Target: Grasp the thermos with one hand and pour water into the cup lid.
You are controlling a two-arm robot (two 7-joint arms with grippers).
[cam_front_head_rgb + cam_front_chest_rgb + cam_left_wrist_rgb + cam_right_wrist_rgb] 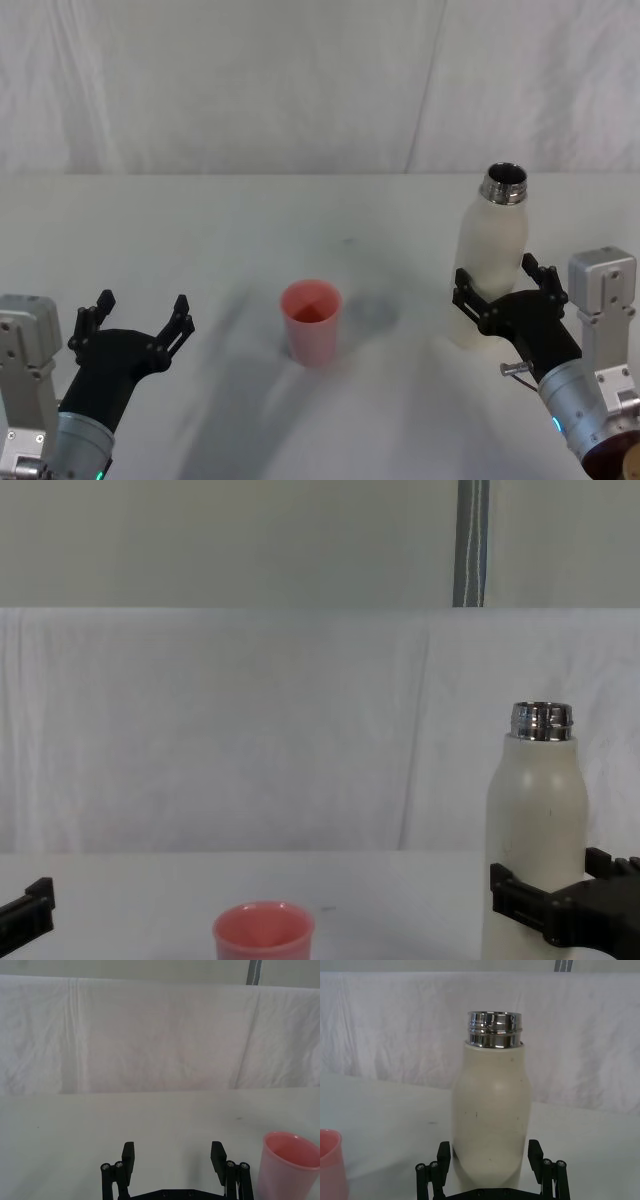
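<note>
Right pincer (505, 285) straddles the upright thermos (492, 262), released; left pincer (137, 318) idles released on the white-draped bench (250, 230); chest and wrist views show a grey pole (471, 542).

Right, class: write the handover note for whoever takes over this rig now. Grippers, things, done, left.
Right gripper: open, fingers either side of the thermos's lower body; contact unclear.
Left gripper: open, idle at the near left, holding nothing.
Thermos: upright on the table at the right, steel neck uncapped.
Cup lid: upright at the centre, left of the thermos, apart from it.
Done: right gripper in place around the thermos.
Left: close, lift, carry to the cup lid, pour.
</note>
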